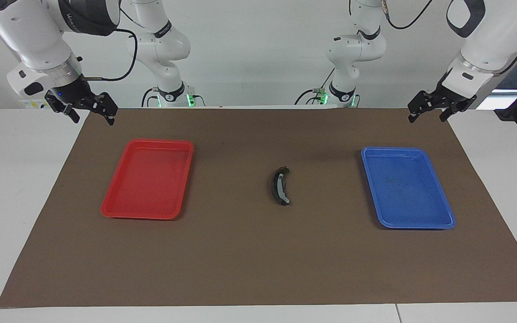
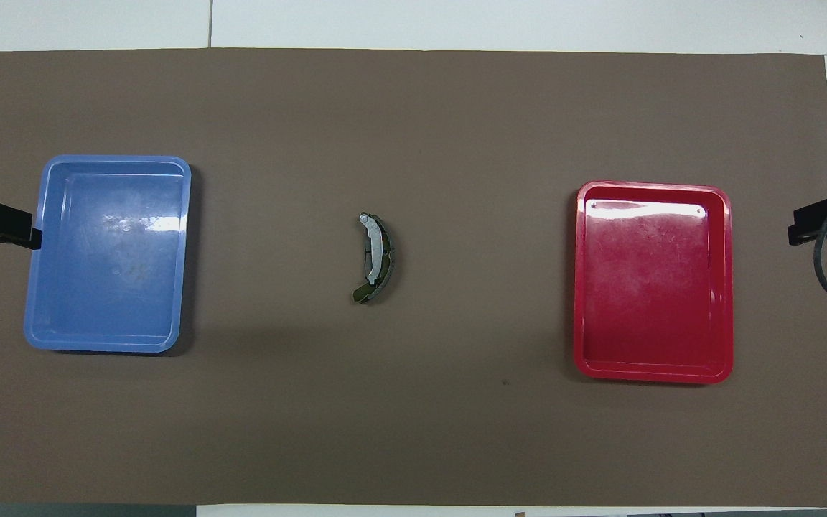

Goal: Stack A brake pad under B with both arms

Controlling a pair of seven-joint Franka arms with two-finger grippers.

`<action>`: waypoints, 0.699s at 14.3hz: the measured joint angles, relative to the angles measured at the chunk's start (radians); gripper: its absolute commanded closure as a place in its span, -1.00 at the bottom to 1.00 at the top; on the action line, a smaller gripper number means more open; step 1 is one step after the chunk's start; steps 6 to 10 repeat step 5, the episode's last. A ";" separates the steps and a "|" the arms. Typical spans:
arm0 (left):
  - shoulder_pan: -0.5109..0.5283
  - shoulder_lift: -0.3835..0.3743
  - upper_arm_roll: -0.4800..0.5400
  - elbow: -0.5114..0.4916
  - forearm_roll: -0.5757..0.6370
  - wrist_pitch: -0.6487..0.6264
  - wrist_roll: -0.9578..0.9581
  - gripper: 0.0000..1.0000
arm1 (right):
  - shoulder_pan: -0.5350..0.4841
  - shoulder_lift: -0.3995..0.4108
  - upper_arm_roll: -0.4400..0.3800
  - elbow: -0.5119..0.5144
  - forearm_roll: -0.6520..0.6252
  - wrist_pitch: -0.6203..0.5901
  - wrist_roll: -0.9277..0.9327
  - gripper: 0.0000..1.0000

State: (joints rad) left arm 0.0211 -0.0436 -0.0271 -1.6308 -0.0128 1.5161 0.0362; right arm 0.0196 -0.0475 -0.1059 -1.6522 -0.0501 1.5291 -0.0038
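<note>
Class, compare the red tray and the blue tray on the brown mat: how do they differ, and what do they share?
Colour: the red tray is red, the blue tray is blue. Place: the red tray lies toward the right arm's end of the table, the blue tray toward the left arm's end. Shared: both are shallow, rectangular, empty, flat on the brown mat, with the stacked brake pads between them.
</note>
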 measured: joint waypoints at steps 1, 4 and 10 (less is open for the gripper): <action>0.000 0.000 0.000 0.000 0.000 0.000 0.000 -1.00 | 0.000 -0.003 -0.005 -0.003 0.000 0.000 0.000 -1.00; 0.000 0.000 0.000 0.000 0.000 0.000 0.000 -1.00 | 0.000 -0.014 -0.010 -0.012 0.000 0.000 0.000 -1.00; 0.000 0.000 0.000 0.000 0.000 0.000 0.000 -1.00 | 0.000 -0.017 -0.010 -0.012 0.000 0.000 0.000 -1.00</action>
